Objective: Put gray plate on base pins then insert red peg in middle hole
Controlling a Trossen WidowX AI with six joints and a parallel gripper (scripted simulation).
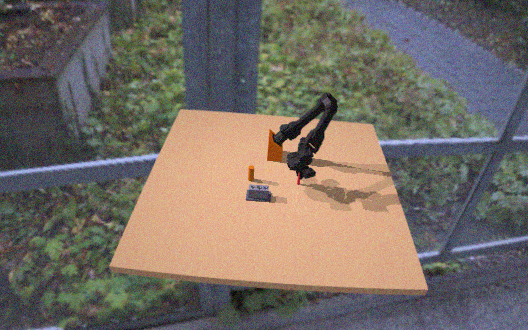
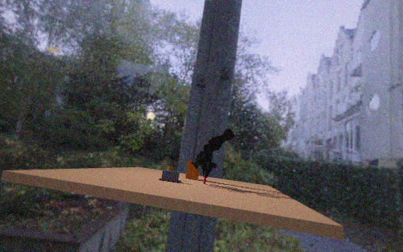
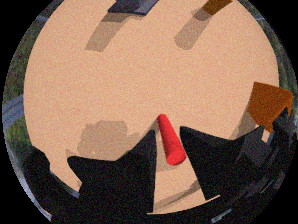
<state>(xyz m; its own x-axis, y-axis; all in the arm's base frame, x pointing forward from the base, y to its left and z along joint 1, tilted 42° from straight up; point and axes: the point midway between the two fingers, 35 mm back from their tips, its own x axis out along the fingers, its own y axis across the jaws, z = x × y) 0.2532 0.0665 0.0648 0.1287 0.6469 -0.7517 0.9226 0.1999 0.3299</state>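
Observation:
The gray plate [image 1: 259, 193] [image 2: 170, 176] lies flat on the dark base [image 2: 178, 182], whose near edge also shows in the wrist view [image 3: 145, 9]. The pins cannot be made out. The red peg [image 1: 298, 181] [image 2: 204, 181] [image 3: 172, 147] stands upright on the table, to the right of the plate in the top view. My gripper [image 1: 300, 175] [image 2: 205, 176] [image 3: 166, 132] points down over the peg, with one finger on each side of its upper part. The fingers are partly closed but still open, with narrow gaps beside the peg in the wrist view.
A short orange cylinder [image 1: 251, 173] [image 2: 169, 168] [image 3: 217, 5] stands behind the plate. An upright orange panel [image 1: 274, 147] [image 2: 191, 171] [image 3: 270, 102] stands farther back, close to the arm. The tabletop [image 1: 196, 235] ends well in front of the base.

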